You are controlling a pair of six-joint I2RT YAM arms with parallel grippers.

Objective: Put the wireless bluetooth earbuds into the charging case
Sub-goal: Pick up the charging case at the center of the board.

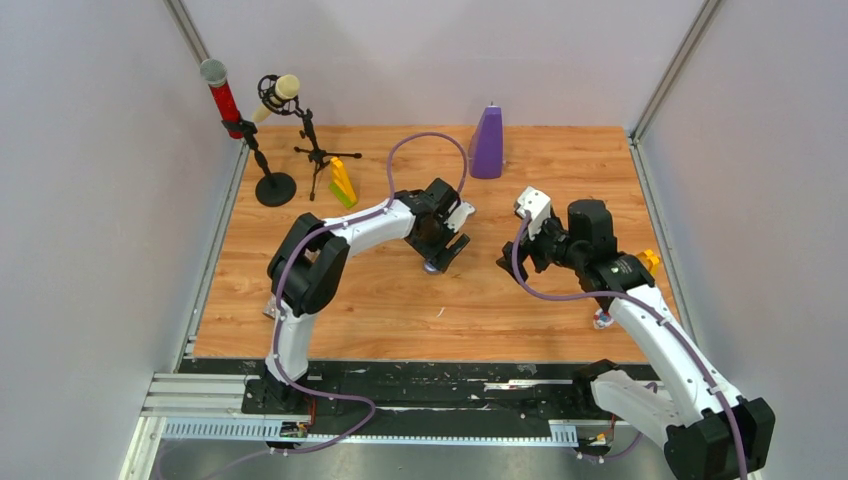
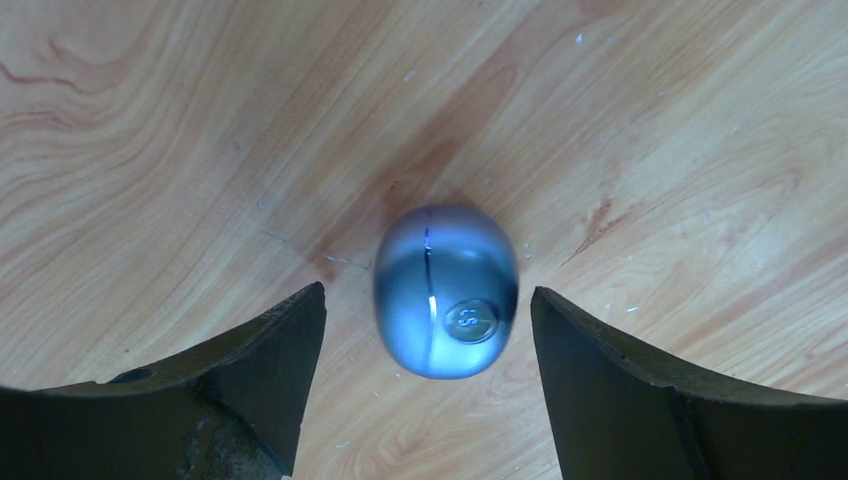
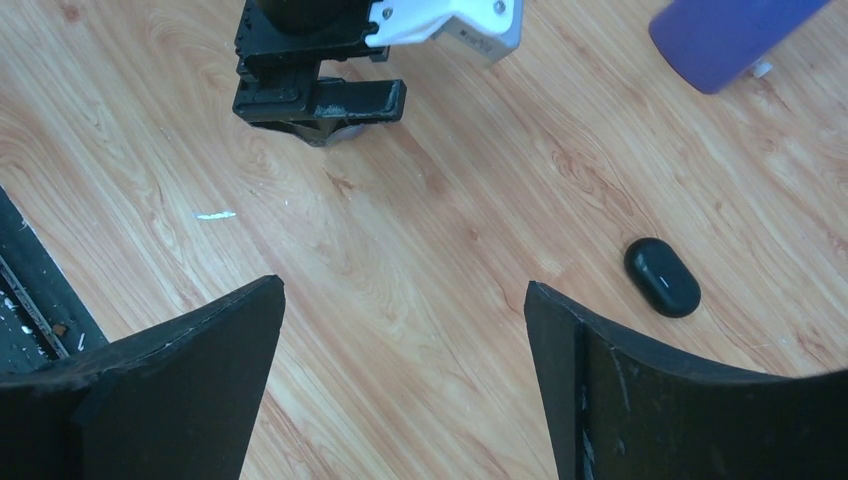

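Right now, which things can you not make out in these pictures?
- Earbuds: in no view; both cases look shut.
- Grey case: blurred in left wrist view, mostly under the left jaws in top view.
- Black case: missing from top view, perhaps under the right arm.
- Purple cone: cut by the edge in right wrist view.

From the left wrist the grey case (image 2: 446, 292) looks blurred, shut, its insides unseen. Overhead, the left gripper (image 1: 443, 252) covers nearly all of it, just a sliver peeking out. Right wrist view: the purple cone (image 3: 725, 35) is chopped by the top edge. A yellow thing (image 1: 650, 260) sits half behind the right arm (image 1: 655, 335); a white speck (image 1: 603, 320) beside it is too small to tell.
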